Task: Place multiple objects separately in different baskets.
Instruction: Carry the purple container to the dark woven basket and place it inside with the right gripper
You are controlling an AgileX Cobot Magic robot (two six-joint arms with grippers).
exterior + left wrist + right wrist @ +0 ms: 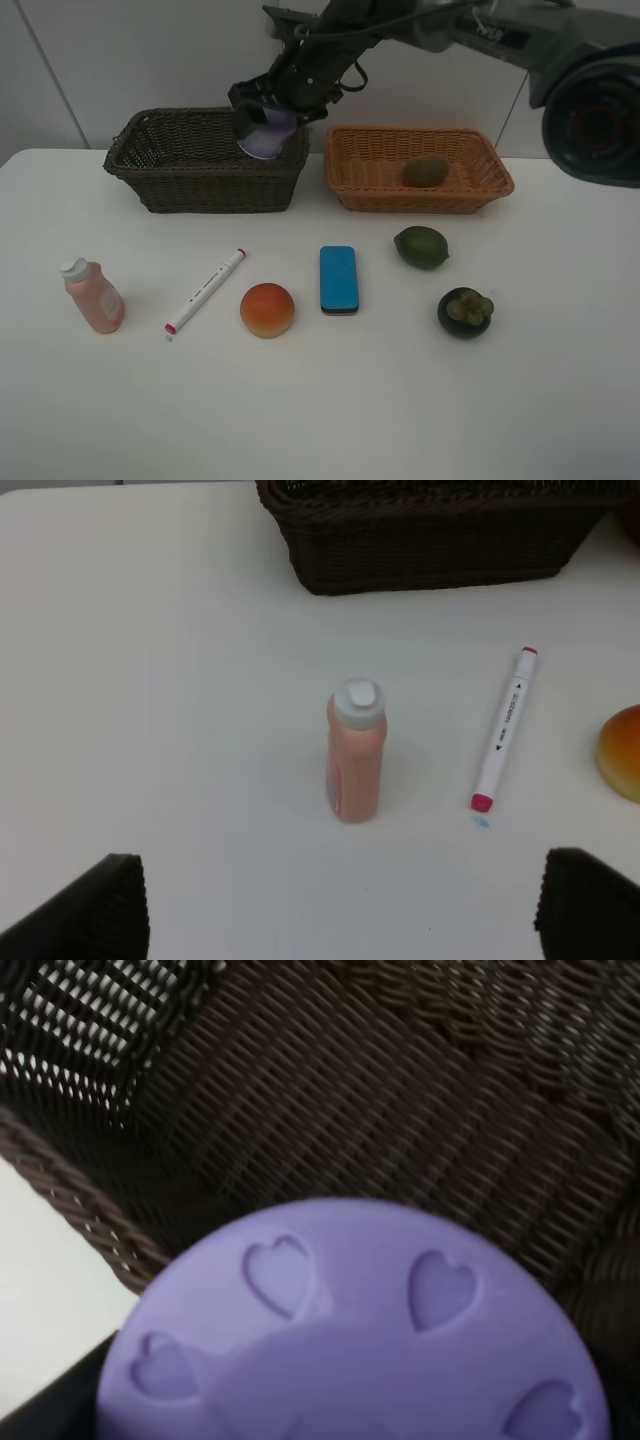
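My right gripper reaches across to the right end of the dark brown basket and is shut on the purple-lidded jar. The jar's heart-embossed lid fills the right wrist view above the basket's weave. A brown kiwi lies in the light orange basket. On the table sit the pink bottle, white marker, orange-red fruit, blue eraser, lime and mangosteen. My left gripper stands open, short of the upright bottle.
Both baskets stand side by side at the back of the white table, against the wall. The marker lies between the bottle and the fruit. The left arm does not show in the exterior high view.
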